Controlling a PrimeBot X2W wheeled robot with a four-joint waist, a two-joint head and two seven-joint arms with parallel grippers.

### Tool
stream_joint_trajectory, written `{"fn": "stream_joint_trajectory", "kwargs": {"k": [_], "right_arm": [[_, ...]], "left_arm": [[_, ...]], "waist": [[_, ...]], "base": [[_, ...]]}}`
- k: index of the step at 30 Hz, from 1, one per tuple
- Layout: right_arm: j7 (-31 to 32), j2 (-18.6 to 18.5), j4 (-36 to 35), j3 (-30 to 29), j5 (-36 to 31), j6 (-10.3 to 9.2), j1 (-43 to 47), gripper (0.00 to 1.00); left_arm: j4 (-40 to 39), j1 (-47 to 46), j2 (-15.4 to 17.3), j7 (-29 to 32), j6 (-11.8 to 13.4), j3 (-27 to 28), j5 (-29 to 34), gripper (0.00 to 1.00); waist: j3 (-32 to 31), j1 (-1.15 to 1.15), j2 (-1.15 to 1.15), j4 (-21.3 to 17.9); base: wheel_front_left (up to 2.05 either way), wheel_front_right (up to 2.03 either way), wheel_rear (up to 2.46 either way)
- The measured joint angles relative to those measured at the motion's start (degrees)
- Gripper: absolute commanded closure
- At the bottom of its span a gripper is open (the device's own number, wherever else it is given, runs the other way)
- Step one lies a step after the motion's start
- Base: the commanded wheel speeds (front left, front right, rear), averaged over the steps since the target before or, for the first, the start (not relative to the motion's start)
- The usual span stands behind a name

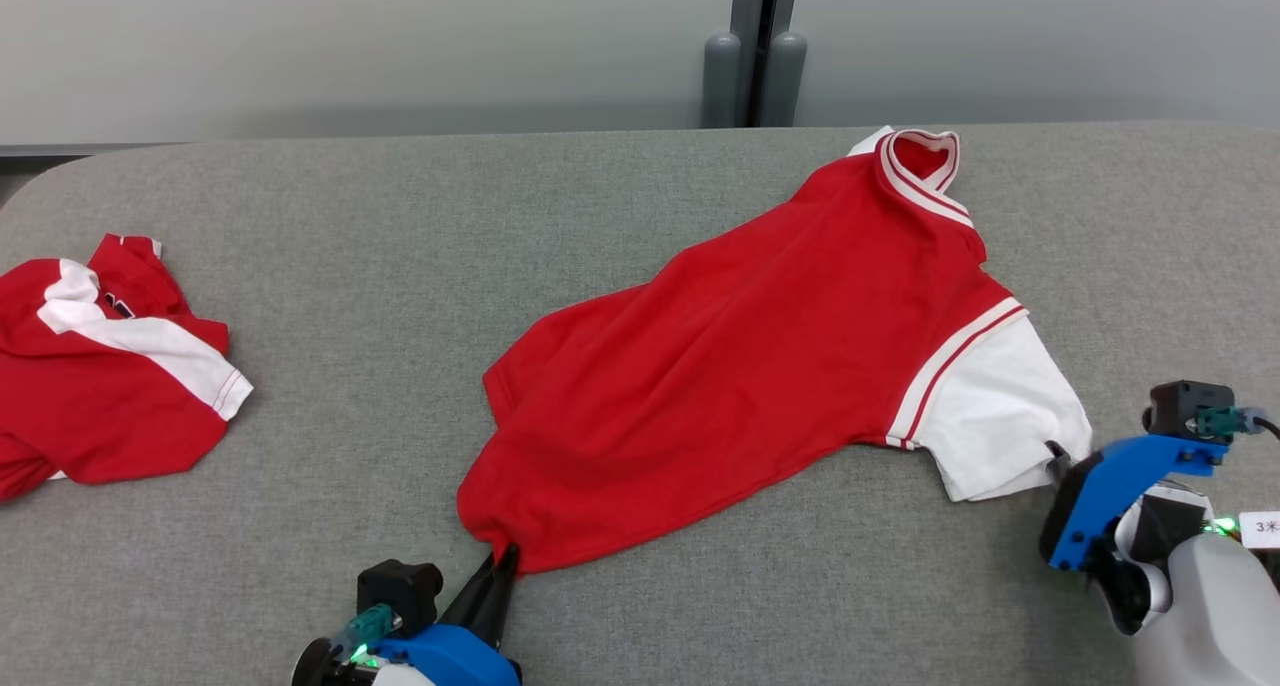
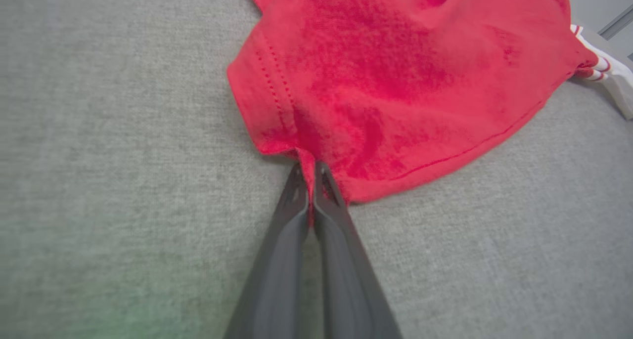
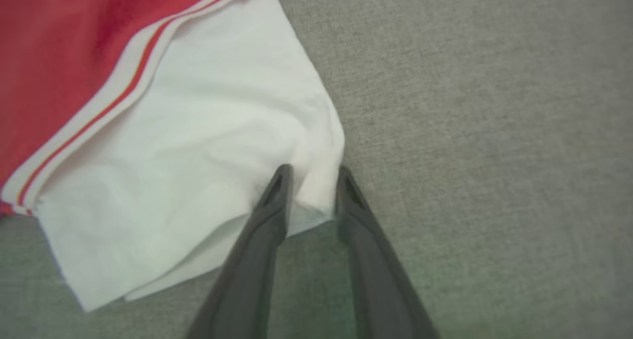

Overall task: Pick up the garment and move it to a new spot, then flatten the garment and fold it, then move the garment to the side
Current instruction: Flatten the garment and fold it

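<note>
Shirt [image 1: 760, 346], red, lying skewed at middle of surface [image 1: 400, 266]. Left claw [image 2: 309, 167] clamped on hem corner; right claw [image 3: 312, 173] apart, straddling white sleeve [image 3: 198, 146] edge, not yet gripping. Flattening step likely. Next: needs right pinch, then even outward pull.

Red garment [image 1: 740, 366], white sleeve [image 1: 1000, 406], striped collar [image 1: 925, 161], lay spread diagonally, slightly rumpled, on grey surface [image 1: 400, 246], collar at far right, near hem corner bunched.
</note>
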Motion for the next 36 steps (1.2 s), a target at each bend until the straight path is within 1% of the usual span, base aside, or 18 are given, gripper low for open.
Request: {"fn": "stream_joint_trajectory", "kwargs": {"k": [4,7,9,11,13,15,18,22,25,28,30,32,34,36], "right_arm": [[-3.27,0.45,-0.51,1.69,5.53,0.03,-0.18,1.00],[-6.01,0.13,-4.85,2.63,9.92,0.10,0.07,1.00],[-6.90,-0.20,-9.04,3.42,13.07,0.10,1.24,1.00],[-7.80,-1.14,-14.28,4.15,14.70,0.10,3.28,1.00],[-7.82,-1.59,-20.53,3.67,16.19,0.09,5.23,1.00],[-7.14,-1.12,-27.52,3.37,17.11,0.10,7.09,1.00],[-5.16,0.18,-38.45,2.87,19.20,0.10,9.31,1.00],[-2.27,0.93,-52.22,2.04,20.36,0.10,10.83,1.00],[-0.38,1.18,-61.32,1.52,20.46,0.09,10.56,1.00],[1.66,0.80,-68.52,1.14,19.68,0.10,9.25,1.00],[3.44,0.12,-71.47,0.96,19.31,0.10,7.55,1.00],[5.04,-0.32,-72.54,0.89,19.14,0.10,5.22,1.00],[6.57,-0.98,-71.24,1.58,18.97,0.10,2.49,1.00],[7.33,-1.45,-67.17,3.33,19.25,0.10,-0.76,1.00]], "left_arm": [[-0.56,-0.13,0.10,-1.92,0.04,1.01,-1.37,1.00],[-3.13,-0.18,0.46,-3.85,0.20,2.52,-2.85,1.00],[-6.22,-0.32,0.26,-4.77,0.20,3.89,-4.76,1.00],[-10.57,-0.55,0.11,-5.19,0.20,5.11,-7.27,1.00],[-15.30,-0.54,0.69,-5.26,0.20,6.42,-9.39,1.00],[-20.50,-0.30,1.43,-5.06,0.19,8.00,-12.03,1.00],[-28.54,0.60,2.52,-2.54,0.19,9.65,-15.35,1.00],[-39.42,1.27,4.34,2.88,0.78,11.10,-18.63,1.00],[-47.65,1.38,6.45,7.58,2.13,11.57,-20.11,1.00],[-55.13,0.96,8.01,11.67,3.87,12.89,-21.86,1.00],[-59.32,-0.12,8.43,14.43,5.19,13.68,-24.24,1.00],[-62.04,-1.25,9.12,17.18,6.58,14.41,-25.32,1.00],[-62.81,-2.53,11.14,19.74,7.73,15.07,-25.15,1.00],[-61.86,-3.76,12.18,21.74,8.76,15.46,-25.20,1.00]], "waist": [[-0.39,0.00,0.00,-0.07],[-1.19,0.00,0.00,-0.04],[-1.84,0.01,0.00,-0.06],[-2.48,0.01,0.00,-0.21],[-3.06,0.01,0.00,-0.59],[-3.54,0.00,0.00,-1.16],[-4.11,0.00,0.00,-2.14],[-4.50,0.00,0.00,-3.24],[-4.15,0.00,0.00,-3.99],[-3.43,0.00,0.00,-4.34],[-2.56,0.00,0.00,-4.65],[-1.38,0.00,0.00,-5.12],[0.10,0.00,0.00,-5.69],[1.77,0.00,0.00,-6.35]], "base": [[0.00,0.00,0.00],[0.00,0.00,0.00],[0.00,0.00,0.00],[0.00,0.00,0.00],[0.00,0.00,0.00],[0.00,0.00,0.00],[0.00,0.00,0.00],[0.00,0.00,0.00],[0.00,0.00,0.00],[0.00,0.00,0.00],[0.00,0.00,0.00],[0.00,0.00,0.00],[0.00,0.00,0.00],[0.00,0.00,0.00]]}}
